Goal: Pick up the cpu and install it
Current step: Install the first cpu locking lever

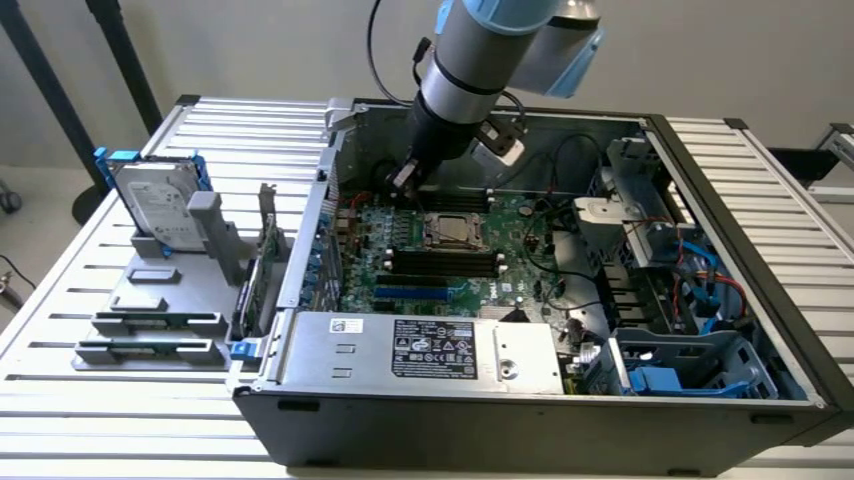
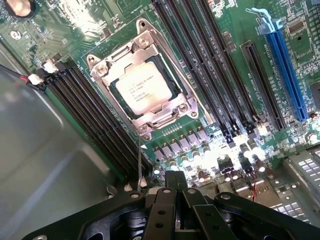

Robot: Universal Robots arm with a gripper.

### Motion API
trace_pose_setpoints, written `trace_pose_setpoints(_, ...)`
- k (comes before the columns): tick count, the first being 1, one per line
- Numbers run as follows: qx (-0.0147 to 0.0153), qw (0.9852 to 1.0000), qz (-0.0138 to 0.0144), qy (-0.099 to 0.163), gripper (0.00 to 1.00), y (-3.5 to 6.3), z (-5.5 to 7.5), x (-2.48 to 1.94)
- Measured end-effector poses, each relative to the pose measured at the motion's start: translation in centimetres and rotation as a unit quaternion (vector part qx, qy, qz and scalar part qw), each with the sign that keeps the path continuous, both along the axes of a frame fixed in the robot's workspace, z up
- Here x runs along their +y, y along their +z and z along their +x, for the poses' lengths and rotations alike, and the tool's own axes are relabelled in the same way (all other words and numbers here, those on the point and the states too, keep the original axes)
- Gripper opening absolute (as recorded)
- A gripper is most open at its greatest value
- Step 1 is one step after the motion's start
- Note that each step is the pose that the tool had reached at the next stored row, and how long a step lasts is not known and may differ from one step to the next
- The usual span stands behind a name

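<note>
The gripper [image 2: 175, 176] has its fingers clenched together, empty, over the motherboard [image 2: 125, 35]. Near it, the cpu [image 2: 145, 90] lies in its socket's metal frame. The open computer case [image 1: 534, 410] rests on a pale slatted table [image 1: 107, 400], and a plain wall [image 1: 267, 50] stands behind.

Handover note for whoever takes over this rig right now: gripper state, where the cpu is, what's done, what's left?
Gripper: shut, holding nothing, above the motherboard close to the socket.
Cpu: lies flat in the socket, inside the metal frame.
Done: cpu is seated in the socket.
Left: the socket's locking lever still stands up and needs pressing down and latching.
</note>
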State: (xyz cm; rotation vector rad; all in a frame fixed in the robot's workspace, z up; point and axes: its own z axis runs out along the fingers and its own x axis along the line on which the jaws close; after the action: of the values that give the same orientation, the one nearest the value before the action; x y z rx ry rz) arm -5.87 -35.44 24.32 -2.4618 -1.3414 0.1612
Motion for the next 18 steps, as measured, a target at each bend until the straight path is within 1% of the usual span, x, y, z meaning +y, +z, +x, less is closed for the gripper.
trace_pose_setpoints(3, -0.0011, 1.0, -0.0004, -0.003, 0.11, -0.07, -0.3, -0.06)
trace_pose_setpoints(6, -0.0024, 1.0, -0.0016, -0.009, 0.11, -0.18, -0.6, -0.08)
trace_pose_setpoints(9, -0.0025, 0.9999, -0.0016, -0.016, 0.11, -0.3, -0.9, -0.07)
trace_pose_setpoints(13, -0.0026, 0.9998, -0.0017, -0.019, 0.11, -0.38, -1.8, -0.1)
trace_pose_setpoints(18, -0.0027, 0.9997, -0.0018, -0.026, 0.11, -0.49, -2.0, -0.18)
